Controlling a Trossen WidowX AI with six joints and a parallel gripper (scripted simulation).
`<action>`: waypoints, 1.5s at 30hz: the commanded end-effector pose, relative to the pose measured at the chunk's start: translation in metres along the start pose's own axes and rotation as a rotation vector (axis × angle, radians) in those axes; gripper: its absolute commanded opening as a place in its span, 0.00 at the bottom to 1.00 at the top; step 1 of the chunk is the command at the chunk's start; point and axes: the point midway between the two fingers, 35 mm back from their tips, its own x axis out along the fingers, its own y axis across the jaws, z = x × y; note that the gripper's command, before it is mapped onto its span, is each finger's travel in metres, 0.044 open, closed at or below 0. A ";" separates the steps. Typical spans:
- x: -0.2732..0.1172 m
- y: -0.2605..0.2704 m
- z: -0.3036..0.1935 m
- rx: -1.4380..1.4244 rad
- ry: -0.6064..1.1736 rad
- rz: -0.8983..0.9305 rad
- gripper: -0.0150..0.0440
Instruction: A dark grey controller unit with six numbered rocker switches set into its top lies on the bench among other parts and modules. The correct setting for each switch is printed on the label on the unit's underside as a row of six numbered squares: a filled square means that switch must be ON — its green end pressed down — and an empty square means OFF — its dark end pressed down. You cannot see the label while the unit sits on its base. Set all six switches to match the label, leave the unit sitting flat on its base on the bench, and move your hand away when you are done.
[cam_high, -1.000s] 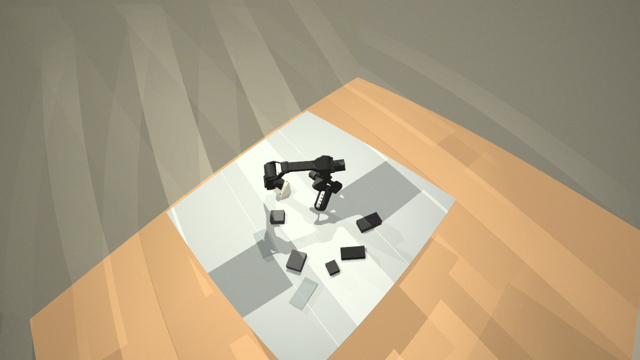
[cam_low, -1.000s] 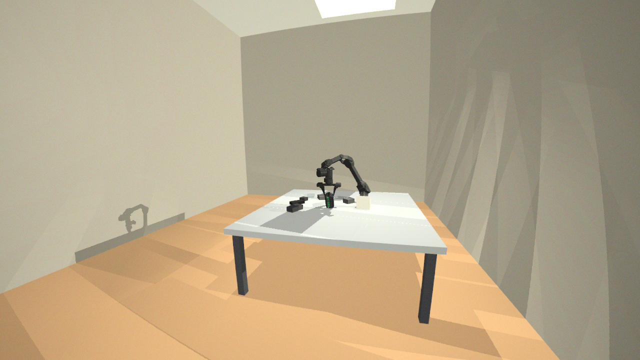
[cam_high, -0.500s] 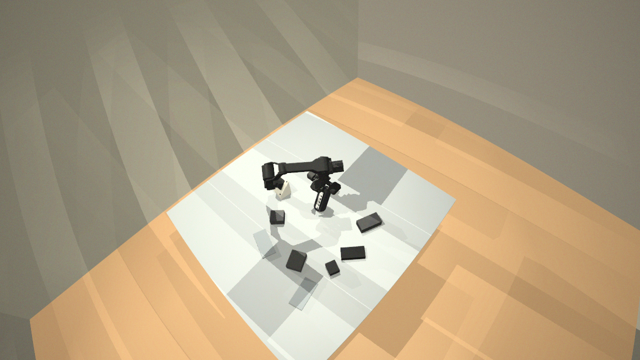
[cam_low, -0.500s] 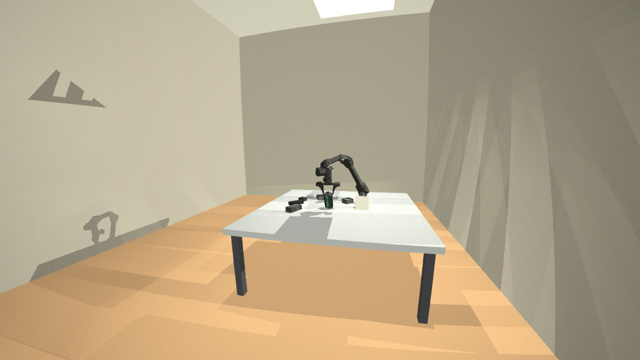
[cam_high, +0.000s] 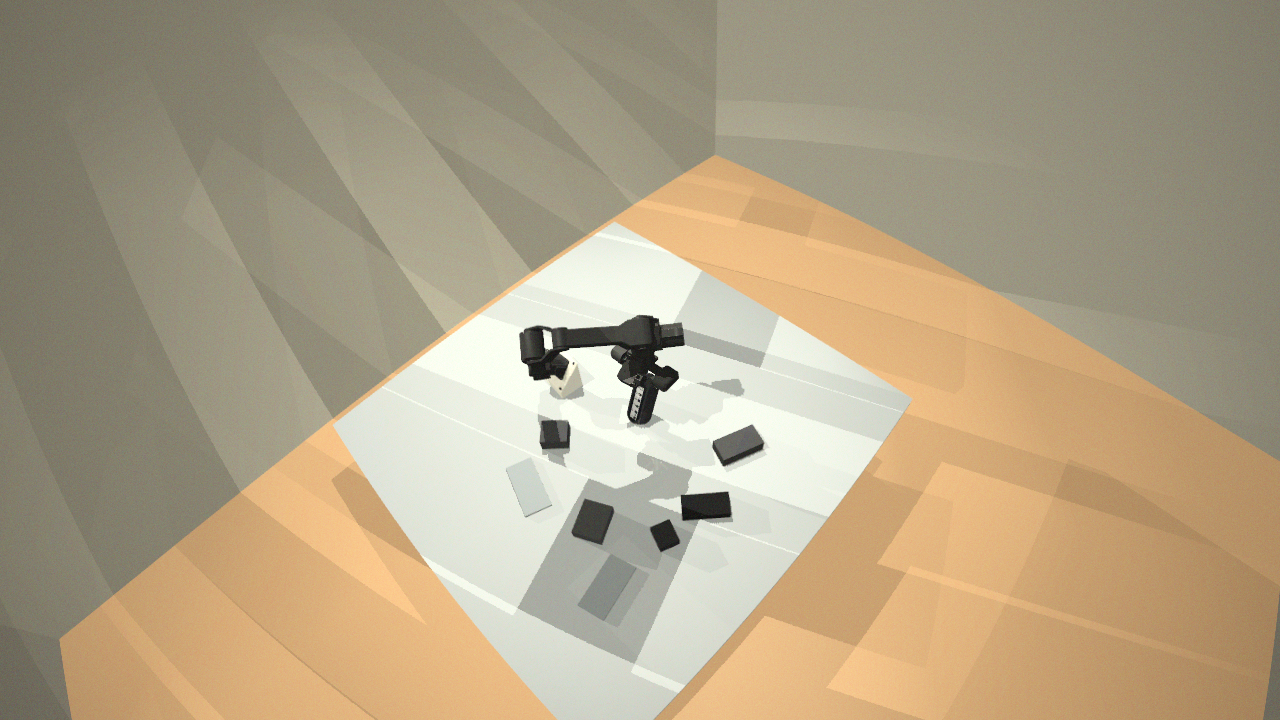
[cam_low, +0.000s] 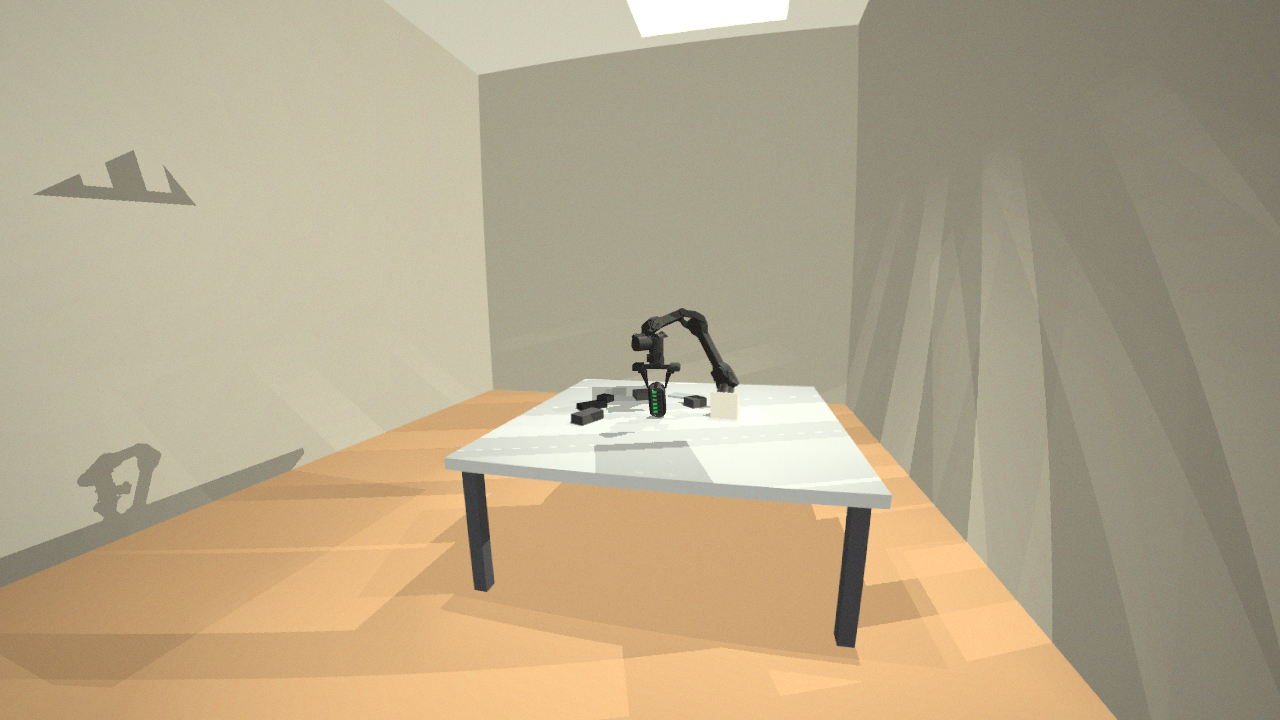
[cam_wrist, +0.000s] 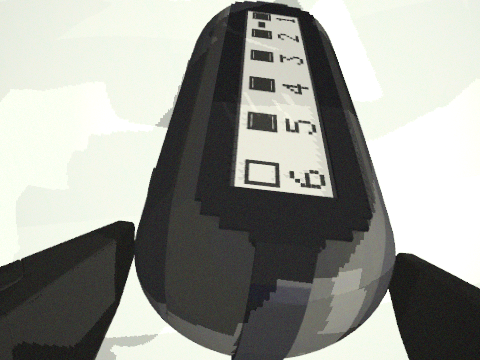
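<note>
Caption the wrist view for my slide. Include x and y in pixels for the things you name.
Controller unit (cam_high: 640, 402) (cam_low: 657, 400) (cam_wrist: 210, 255) between the hand's fingers, its label (cam_wrist: 285, 150) showing squares one to five filled, six empty.

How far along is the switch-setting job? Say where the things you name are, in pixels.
Label (cam_high: 637, 402) (cam_wrist: 282, 105) exposed: 1–5 filled, 6 empty, so the reading looks obtainable. In hand: the controller unit (cam_high: 646, 399) (cam_low: 657, 400) (cam_wrist: 210, 280), tilted up between the gripper's (cam_high: 642, 386) (cam_low: 657, 386) (cam_wrist: 265, 270) fingers. Left: match switches where needed (individual settings unreadable here), set the unit flat on its base, withdraw.

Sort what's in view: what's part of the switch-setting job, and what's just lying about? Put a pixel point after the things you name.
Part of the job:
- controller unit (cam_high: 646, 404) (cam_low: 661, 400) (cam_wrist: 200, 280), held in the jaws
- underside label (cam_high: 637, 403) (cam_wrist: 285, 150)

Just lying about:
- five dark blocks (cam_high: 738, 445) (cam_low: 587, 417)
- two pale flat plates (cam_high: 529, 486)
</note>
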 end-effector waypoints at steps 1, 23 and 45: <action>0.000 0.001 0.008 -0.004 -0.011 0.005 0.82; -0.002 0.001 0.030 -0.004 -0.012 0.005 0.83; -0.003 0.001 0.057 -0.005 -0.014 0.005 0.83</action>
